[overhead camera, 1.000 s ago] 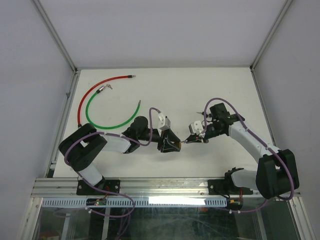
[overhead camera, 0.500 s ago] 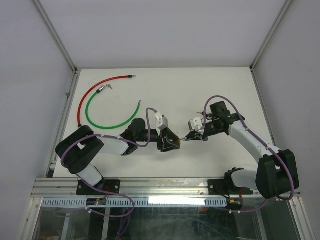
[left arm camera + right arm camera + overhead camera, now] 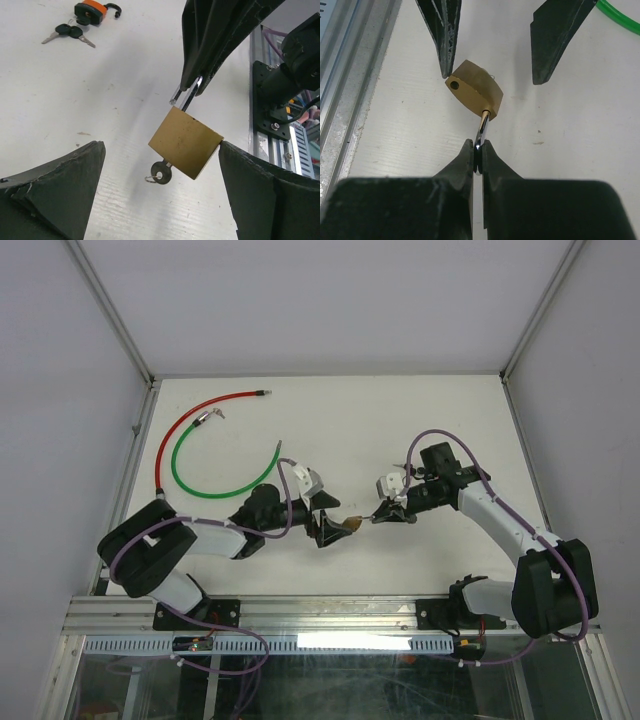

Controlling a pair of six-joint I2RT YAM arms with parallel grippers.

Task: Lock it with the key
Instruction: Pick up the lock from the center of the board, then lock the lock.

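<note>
A brass padlock [image 3: 186, 142] hangs above the table by its steel shackle [image 3: 481, 127]. My right gripper [image 3: 478, 147] is shut on that shackle. A small black-headed key [image 3: 161, 173] with a ring sticks out of the padlock's underside. My left gripper [image 3: 161, 145] stands open, one finger on each side of the brass body. Its right finger [image 3: 250, 185] sits close against a corner of the body; its left finger [image 3: 65, 180] is well apart. From above, the padlock [image 3: 350, 525] lies between my left gripper [image 3: 333, 521] and right gripper [image 3: 383, 516].
An orange padlock [image 3: 92, 11] with loose keys [image 3: 70, 32] lies on the table farther off. A red cable [image 3: 190, 425] and a green cable [image 3: 225, 480] curve at the back left. The aluminium rail [image 3: 330, 612] runs along the near edge.
My left gripper has opened off the padlock body and its arm has drawn back a little to the left. The right gripper has kept the shackle and barely moved.
</note>
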